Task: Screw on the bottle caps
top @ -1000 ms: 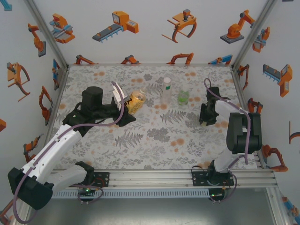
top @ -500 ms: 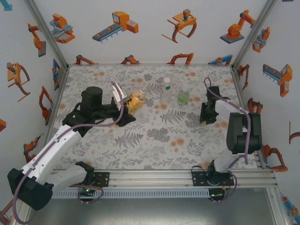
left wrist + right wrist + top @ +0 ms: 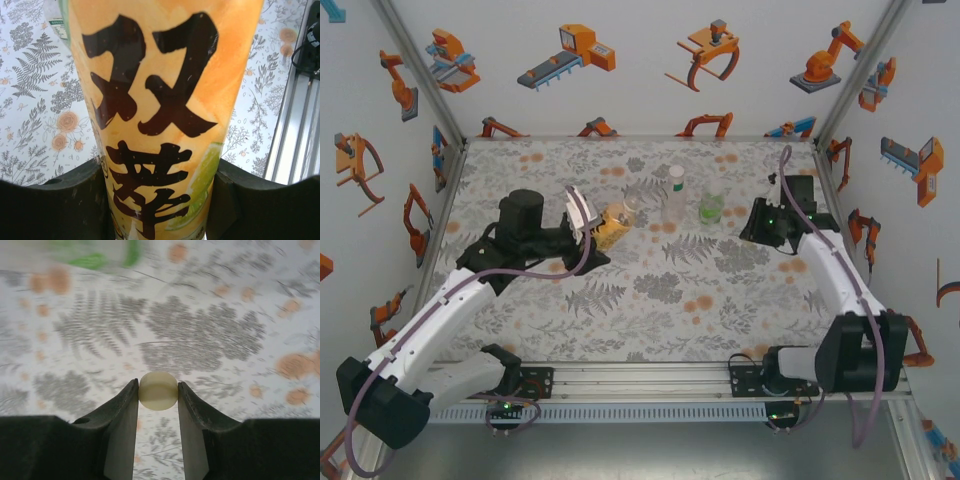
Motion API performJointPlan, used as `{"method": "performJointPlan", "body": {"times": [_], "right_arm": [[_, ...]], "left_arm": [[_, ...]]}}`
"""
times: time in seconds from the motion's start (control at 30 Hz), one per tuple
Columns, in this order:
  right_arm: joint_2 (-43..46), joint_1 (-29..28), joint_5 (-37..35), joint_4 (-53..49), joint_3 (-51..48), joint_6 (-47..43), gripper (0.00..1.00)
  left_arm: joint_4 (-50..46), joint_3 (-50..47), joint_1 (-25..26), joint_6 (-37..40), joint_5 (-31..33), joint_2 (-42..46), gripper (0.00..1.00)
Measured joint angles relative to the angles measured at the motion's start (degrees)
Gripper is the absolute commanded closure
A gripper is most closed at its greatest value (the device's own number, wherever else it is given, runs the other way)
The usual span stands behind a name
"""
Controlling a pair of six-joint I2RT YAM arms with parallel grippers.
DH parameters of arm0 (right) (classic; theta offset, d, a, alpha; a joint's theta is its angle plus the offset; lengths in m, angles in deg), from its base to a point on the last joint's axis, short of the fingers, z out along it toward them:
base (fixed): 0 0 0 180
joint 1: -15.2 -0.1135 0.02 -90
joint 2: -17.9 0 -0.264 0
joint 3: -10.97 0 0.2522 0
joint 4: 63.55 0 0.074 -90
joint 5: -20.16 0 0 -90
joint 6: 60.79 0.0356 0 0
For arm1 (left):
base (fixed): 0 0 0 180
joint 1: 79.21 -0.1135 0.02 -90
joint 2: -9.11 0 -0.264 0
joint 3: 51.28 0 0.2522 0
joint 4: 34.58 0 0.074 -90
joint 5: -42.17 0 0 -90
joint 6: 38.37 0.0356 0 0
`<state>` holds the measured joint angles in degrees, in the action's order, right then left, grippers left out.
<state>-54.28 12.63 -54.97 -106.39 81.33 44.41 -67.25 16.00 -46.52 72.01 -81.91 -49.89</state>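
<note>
Pale-yellow round plastic cap (image 3: 158,390) is pinched at the very tips of my right gripper (image 3: 157,386) over the floral table (image 3: 215,335), left gripper (image 3: 160,202) clamped on the tall orange-label clear plastic bottle (image 3: 165,100), so approaching w/ any tilt could cross-thread or pop it out.

You're watching the orange bottle (image 3: 165,100) running off top and bottom edges; the green bottle (image 3: 92,259) is smearing, cropped.
</note>
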Motion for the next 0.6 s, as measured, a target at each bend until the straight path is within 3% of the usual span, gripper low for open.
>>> {"method": "performJointPlan", "body": {"times": [0.13, 0.4, 0.6], "right_arm": [[8.07, -3.37, 9.64, 6.08, -1.53, 0.00, 0.87], [16.44, -7.78, 31.65, 20.68, -3.34, -1.22, 0.86], [20.72, -12.00, 43.23, 23.93, -3.19, -10.36, 0.92]], "left_arm": [[-0.04, -0.11, 0.61, 2.19, 0.28, 0.04, 1.00], [-2.60, -1.53, 4.07, 9.29, 1.01, 1.16, 1.00], [-5.46, -1.57, 6.58, 14.05, 2.64, 1.31, 1.00]]}}
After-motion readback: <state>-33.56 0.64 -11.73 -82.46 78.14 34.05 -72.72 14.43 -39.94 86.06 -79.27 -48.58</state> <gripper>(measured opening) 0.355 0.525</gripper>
